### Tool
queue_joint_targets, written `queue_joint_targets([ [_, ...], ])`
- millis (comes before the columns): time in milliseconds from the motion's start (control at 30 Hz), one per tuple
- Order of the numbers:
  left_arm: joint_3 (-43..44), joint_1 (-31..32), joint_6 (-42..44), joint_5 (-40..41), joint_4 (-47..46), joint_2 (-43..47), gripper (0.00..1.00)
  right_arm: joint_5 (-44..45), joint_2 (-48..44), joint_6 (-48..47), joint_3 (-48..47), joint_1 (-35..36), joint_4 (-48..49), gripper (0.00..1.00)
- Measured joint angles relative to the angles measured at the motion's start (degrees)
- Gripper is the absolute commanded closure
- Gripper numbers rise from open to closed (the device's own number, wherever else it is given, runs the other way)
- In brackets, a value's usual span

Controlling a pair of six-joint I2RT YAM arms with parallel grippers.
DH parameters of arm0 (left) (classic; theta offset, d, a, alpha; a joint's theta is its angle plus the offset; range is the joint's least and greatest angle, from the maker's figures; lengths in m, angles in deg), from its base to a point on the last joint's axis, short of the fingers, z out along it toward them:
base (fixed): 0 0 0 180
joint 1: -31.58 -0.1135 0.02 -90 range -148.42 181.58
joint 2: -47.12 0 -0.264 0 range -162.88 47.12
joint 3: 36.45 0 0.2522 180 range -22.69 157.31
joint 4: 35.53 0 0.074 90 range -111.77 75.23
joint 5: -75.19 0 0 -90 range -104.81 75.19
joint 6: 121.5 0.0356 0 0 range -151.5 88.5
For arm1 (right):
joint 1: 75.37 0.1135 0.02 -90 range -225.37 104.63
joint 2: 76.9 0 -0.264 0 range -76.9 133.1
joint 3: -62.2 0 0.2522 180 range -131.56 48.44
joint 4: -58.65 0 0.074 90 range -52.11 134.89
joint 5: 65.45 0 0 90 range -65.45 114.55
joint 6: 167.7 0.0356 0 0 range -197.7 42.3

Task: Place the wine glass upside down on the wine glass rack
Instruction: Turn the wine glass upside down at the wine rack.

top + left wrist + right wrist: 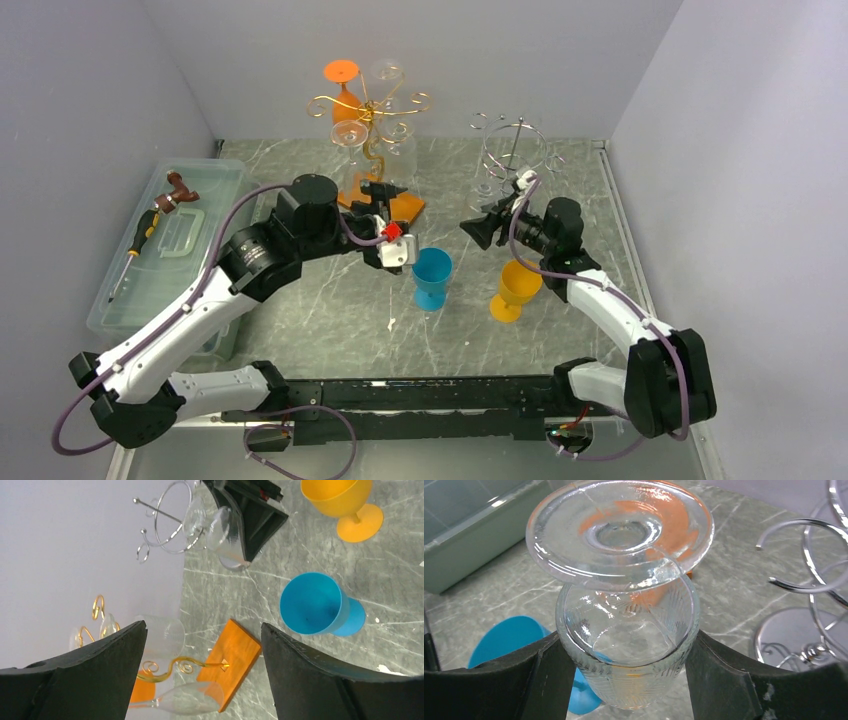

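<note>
Bearings taken from the middle of the near table edge, 12 toward the back wall.

- Near, 12 o'clock: blue goblet upright on the marble table. Yellow goblet upright at 1, well apart from it.
- Left gripper at 11 beyond the blue goblet. Jaws spread wide, nothing between them.
- Right gripper at 1, clamped across the bowl of the clear wine glass, which was lifted off the table, foot uppermost.
- Far, 1 o'clock: silver wire rack, just beyond the glass. Gold rack at 12, already hung with glasses.

Handling, as judged: light, rigid, thin-walled, slick and breakable. The ribbed lower bowl looked the best hold. Squeeze gently and keep the foot clear for the wire loop.

Hard to make out: stem hidden under the foot, rim cut off below the fingers, silver rack cropped at the frame edge. From above the glass vanished against the wire, so contact could not be told.
</note>
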Motion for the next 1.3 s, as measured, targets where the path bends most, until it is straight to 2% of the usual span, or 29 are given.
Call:
queue_joint_targets([
  [300,-7.21,0.00,-1.62,2.64,-0.22,1.33,0.09,-0.72,5.55,-0.42,0.04,-4.44,4.48,0.82],
  [700,-7.67,0.00,-4.04,4.09,-1.33,1.18,0.09,-3.50,11.30,0.87,-2.47,-7.39,7.74,0.82],
  [1300,-8.37,0.00,-4.85,3.63,-2.43,0.79,0.09,-5.42,15.54,1.79,-5.57,-8.22,7.45,0.81],
])
